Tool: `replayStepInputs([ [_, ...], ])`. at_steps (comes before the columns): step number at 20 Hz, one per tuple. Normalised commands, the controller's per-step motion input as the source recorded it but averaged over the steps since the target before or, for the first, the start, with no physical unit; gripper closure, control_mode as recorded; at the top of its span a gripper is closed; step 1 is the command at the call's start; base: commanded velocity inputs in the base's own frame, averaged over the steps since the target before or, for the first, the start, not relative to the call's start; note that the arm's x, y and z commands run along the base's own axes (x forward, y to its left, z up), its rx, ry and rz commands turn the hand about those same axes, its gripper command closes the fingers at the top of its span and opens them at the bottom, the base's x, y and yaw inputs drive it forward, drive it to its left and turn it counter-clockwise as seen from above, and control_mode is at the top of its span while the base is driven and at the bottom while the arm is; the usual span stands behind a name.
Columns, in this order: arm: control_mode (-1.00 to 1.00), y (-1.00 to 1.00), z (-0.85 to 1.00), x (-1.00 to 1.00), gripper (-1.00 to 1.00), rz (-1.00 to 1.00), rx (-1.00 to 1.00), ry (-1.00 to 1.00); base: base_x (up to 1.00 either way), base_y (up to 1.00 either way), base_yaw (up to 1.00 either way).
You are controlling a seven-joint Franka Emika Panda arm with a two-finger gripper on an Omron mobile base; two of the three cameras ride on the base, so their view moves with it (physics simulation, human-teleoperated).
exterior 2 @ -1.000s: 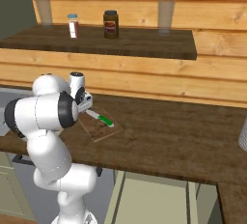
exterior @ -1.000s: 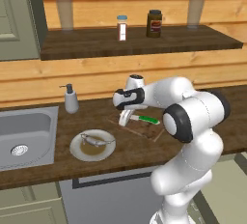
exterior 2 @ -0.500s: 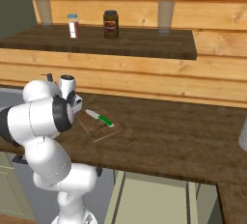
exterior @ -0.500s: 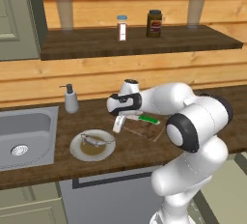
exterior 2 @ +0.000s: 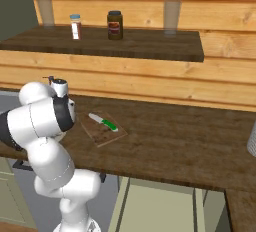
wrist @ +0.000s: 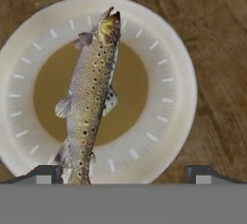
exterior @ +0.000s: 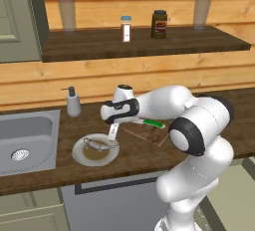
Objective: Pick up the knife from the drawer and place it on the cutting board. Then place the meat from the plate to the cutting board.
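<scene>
- Dark wooden counter (exterior: 124, 165) fills the lower frame; the gripper (exterior: 112, 133), jaws spread wide, hangs over the meat (wrist: 91, 97) on the plate (wrist: 164, 97).
- Off-centre descent could pinch the tail and let it slip.
- Knife (exterior 2: 103, 122) lies on the cutting board (exterior 2: 102, 132), mid-frame.
- Since a second ago, the arm swung left from board to plate.

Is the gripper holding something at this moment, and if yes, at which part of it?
Nothing is held. The gripper is open above the plate, and the meat lies on the plate, apart from the fingertips. The knife already rests on the cutting board.
</scene>
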Motion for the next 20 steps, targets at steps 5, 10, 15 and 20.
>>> replayStepInputs([
  [5,-1.0,0.51,0.0,-0.02,-1.0,0.04,0.0,0.0,0.0,0.0,0.0],
  [10,-1.0,0.51,0.0,-0.23,-1.0,0.0,0.0,0.01,0.0,0.0,0.0],
  [15,-1.0,0.14,-0.21,-0.02,-1.0,0.0,0.0,0.0,0.0,0.0,0.0],
  [20,-1.0,-0.02,-0.03,-0.08,-1.0,-0.03,0.0,0.0,0.0,0.0,0.0],
])
